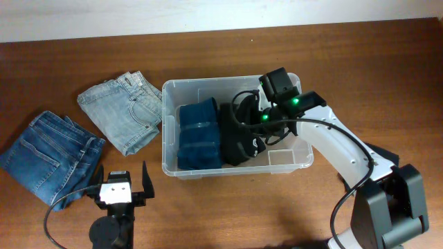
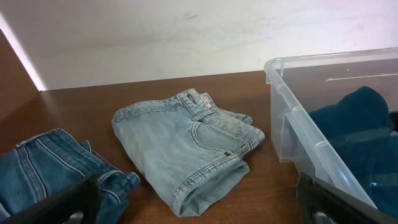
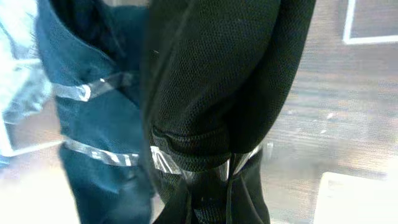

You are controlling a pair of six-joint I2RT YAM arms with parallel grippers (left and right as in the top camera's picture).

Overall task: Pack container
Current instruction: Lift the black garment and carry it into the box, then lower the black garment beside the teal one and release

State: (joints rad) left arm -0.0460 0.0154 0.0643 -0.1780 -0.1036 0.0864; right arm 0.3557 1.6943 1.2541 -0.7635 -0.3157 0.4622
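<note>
The clear plastic container (image 1: 168, 131) stands mid-table and holds a folded dark blue garment (image 1: 199, 136) on its left side and a black mesh garment (image 1: 239, 138) beside it. My right gripper (image 1: 257, 124) is down inside the container and shut on the black garment (image 3: 211, 74), which fills the right wrist view next to the blue garment (image 3: 93, 106). My left gripper (image 1: 123, 181) is open and empty near the front edge, left of the container. The container's corner shows in the left wrist view (image 2: 292, 112).
Folded light blue jeans (image 1: 123, 111) lie left of the container and show in the left wrist view (image 2: 186, 143). Folded darker blue jeans (image 1: 50, 153) lie at the far left, also in the left wrist view (image 2: 50, 168). A white label (image 1: 284, 157) is on the container's base.
</note>
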